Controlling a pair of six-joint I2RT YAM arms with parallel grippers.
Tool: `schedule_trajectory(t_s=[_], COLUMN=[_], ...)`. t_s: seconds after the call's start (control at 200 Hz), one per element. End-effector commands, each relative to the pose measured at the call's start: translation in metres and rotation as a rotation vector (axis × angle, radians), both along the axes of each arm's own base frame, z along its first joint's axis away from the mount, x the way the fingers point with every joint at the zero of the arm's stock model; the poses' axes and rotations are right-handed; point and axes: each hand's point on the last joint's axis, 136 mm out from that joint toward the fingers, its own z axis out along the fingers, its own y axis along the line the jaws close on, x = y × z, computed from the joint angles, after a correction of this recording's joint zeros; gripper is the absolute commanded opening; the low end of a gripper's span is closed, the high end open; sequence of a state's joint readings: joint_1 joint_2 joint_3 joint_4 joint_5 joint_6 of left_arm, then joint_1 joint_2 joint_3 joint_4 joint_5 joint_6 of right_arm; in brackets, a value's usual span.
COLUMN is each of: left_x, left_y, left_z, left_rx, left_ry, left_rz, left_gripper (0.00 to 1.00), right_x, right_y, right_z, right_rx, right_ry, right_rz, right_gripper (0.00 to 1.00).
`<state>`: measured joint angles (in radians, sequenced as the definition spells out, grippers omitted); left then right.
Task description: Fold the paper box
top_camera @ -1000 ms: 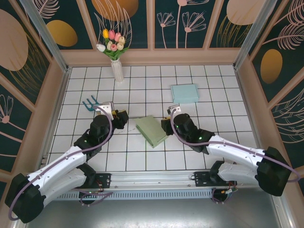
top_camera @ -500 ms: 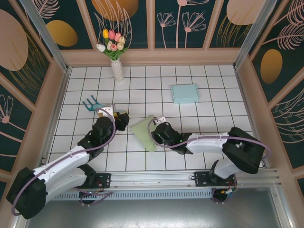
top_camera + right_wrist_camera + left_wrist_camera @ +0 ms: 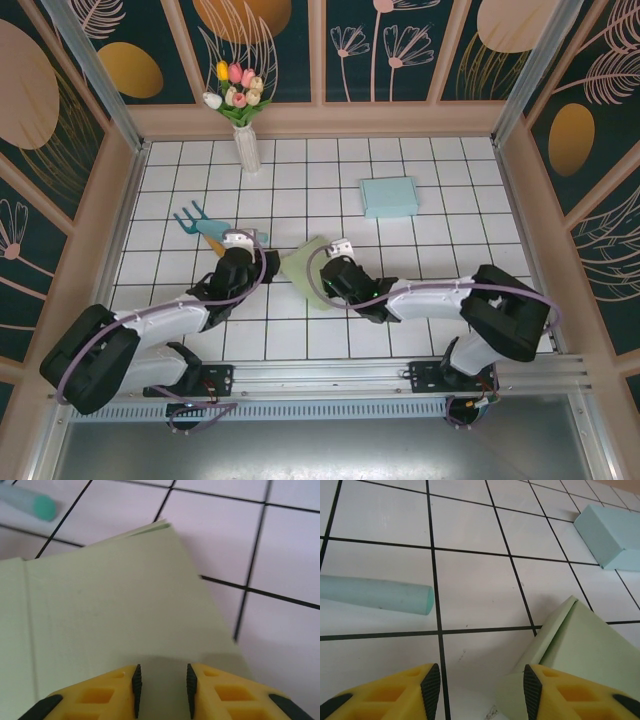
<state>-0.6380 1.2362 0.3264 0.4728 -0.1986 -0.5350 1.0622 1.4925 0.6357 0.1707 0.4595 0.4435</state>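
Seen from above, the flattened green paper box (image 3: pixel 302 268) lies on the white tiled table (image 3: pixel 420 310), a little left of centre and between the two arms. The left gripper (image 3: pixel 266 258) is at its left edge. The right gripper (image 3: pixel 322 274) is over its right part.

The left wrist view shows this gripper half open, with bare tile between its pads (image 3: pixel 431 685). The box's corner is close to its right finger; contact is unclear.

In the right wrist view the jaws stand a narrow gap apart, low over the box's top panel. I cannot tell whether they pinch any paper. The box's far edge shows layers slightly parted.

A teal hand fork (image 3: pixel 192 216) lies near on the left. A pale blue box (image 3: pixel 389 196) sits well apart, with open tiles on the right and near sides.
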Motion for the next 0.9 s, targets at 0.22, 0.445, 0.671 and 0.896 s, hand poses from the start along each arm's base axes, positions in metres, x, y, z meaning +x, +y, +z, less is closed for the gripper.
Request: schedule_trajectory(t_s=[0.22, 0.445, 0.671, 0.896], left_x=[0.038, 0.054, 0.056, 0.047], left_y=[-0.043, -0.063, -0.062, -0.064], left_z=[0.033, 0.015, -0.010, -0.026], left_rx=[-0.044, -0.028, 0.018, 0.003], left_ry=[-0.091, -0.046, -0.003, 0.042], left_rz=[-0.080, -0.119, -0.110, -0.138], left_gripper=[0.51, 0.48, 0.47, 0.43], right_x=[-0.021, -0.041, -0.037, -0.025], right_y=[-0.049, -0.037, -0.042, -0.031], right_z=[0.017, 0.034, 0.035, 0.025], right_rx=[0.300, 0.616, 0.697, 0.725], right_ry=[0.104, 0.129, 0.113, 0.163], right_rz=[-0.463, -0.477, -0.500, -0.439], right_gripper=[0.52, 0.53, 0.60, 0.60])
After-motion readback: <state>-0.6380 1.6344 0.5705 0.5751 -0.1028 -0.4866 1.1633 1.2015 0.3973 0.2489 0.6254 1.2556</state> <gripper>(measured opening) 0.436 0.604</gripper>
